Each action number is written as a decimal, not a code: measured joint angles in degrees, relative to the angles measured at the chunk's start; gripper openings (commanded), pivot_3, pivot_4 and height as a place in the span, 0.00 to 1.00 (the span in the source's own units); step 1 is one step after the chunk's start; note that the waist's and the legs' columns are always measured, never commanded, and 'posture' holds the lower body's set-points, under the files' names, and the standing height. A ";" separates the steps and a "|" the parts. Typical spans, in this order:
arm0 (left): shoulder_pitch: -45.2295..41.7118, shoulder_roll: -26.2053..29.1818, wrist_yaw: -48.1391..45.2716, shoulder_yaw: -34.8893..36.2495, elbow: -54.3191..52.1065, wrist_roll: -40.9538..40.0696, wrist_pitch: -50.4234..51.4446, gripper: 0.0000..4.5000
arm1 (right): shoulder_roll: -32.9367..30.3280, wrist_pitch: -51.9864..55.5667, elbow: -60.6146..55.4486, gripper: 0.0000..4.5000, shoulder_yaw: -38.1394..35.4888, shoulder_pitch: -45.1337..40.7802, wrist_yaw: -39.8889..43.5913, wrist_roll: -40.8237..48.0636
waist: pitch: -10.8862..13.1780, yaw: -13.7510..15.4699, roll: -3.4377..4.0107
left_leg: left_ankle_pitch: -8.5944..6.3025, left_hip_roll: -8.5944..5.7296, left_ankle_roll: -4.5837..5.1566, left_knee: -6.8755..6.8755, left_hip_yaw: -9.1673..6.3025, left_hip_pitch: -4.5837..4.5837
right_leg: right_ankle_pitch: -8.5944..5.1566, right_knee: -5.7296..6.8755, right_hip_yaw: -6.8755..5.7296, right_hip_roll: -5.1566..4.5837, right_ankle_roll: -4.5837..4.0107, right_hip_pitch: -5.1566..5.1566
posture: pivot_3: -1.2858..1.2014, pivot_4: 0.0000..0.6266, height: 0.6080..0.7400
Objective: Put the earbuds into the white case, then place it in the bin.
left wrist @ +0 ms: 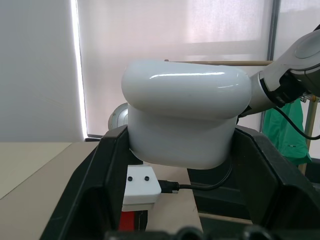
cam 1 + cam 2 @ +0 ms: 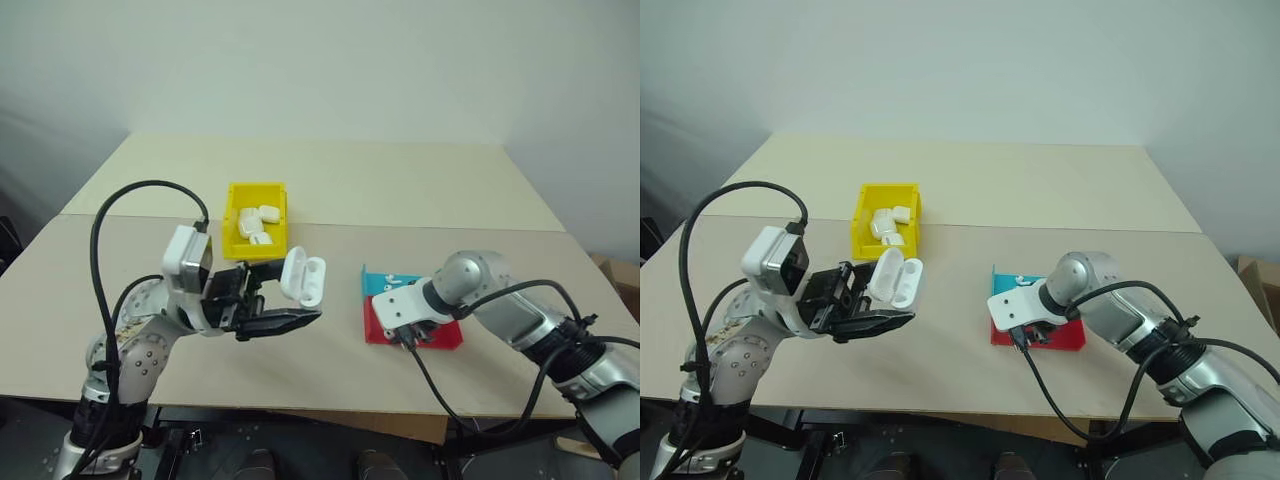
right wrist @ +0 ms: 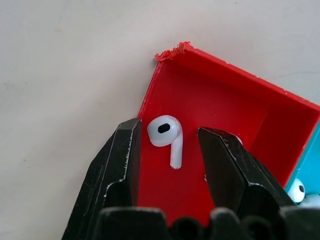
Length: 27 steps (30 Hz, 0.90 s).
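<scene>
Beige tabletop (image 2: 330, 200) bears yellow bin (image 2: 255, 223) before a blank pale wall (image 2: 320, 60).

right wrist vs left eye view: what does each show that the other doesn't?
Right wrist view: one earbud lies on the floor of the red tray in the gap of the open right gripper, untouched, and the tray's chipped corner.

Left eye view: the left gripper shut on the white case, lid flipped open, held above the table; the yellow bin with other white cases inside.

Both: the red tray, the blue tray beside it with earbuds in it, and the tabletop.
</scene>
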 measured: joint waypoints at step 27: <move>-2.93 1.69 -0.87 1.13 1.56 -2.09 2.36 0.62 | 2.58 6.62 -2.32 0.13 -8.82 3.93 0.83 3.00 | 0.00 0.05 0.01 | 0.00 -0.01 0.00 -0.01 0.00 0.00 | 0.00 0.00 -0.01 0.00 0.00 0.01 | 0.52 0.24 1.00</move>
